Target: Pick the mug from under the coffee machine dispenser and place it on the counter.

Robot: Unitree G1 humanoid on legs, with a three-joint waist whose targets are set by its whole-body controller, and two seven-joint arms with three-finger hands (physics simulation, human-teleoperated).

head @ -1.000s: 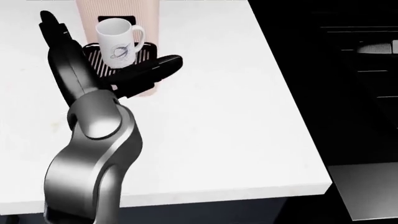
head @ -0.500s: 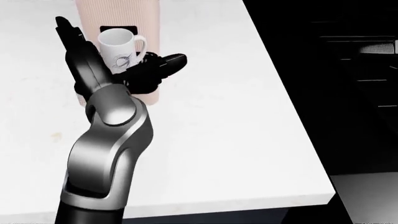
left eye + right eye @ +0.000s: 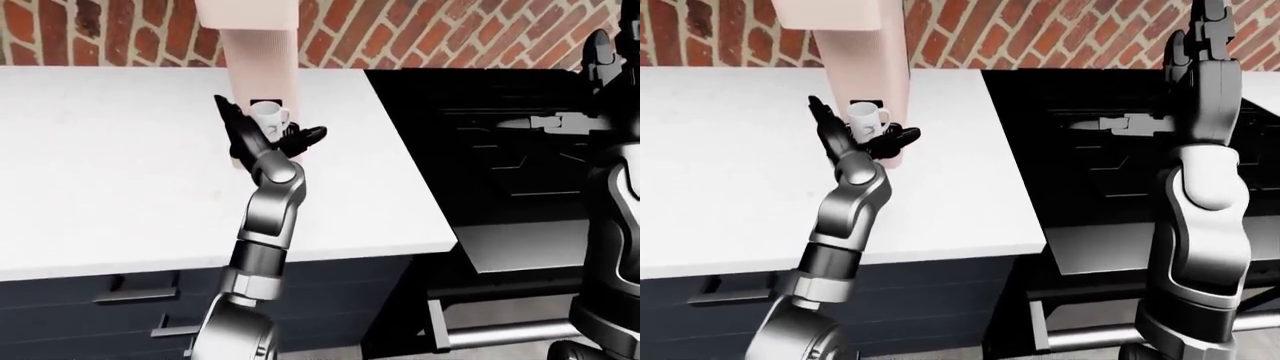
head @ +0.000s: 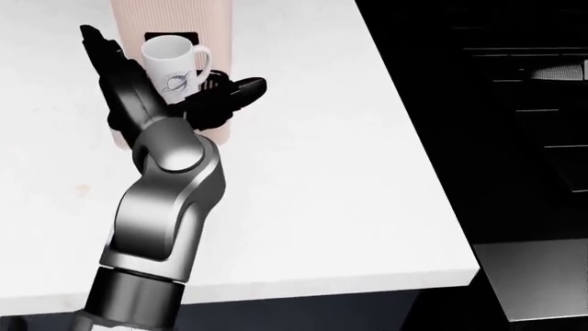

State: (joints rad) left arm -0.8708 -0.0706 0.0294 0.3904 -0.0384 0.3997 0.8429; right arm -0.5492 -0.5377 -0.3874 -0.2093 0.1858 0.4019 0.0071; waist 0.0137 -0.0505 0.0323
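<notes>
While the mug [image 4: 171, 67] is standing upright, handle pointing toward the head view's right, the left hand [image 4: 174, 89] is flanking it with spread fingers, not gripping; the right hand [image 3: 1200, 37] is hanging raised, fingers unclenched.

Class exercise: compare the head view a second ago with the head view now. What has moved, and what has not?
The left hand advanced toward the mug, its open fingers now standing on either side of it without closing. The camera shifted slightly too. The mug stayed on the coffee machine tray, ungrasped; the right hand is raised.
</notes>
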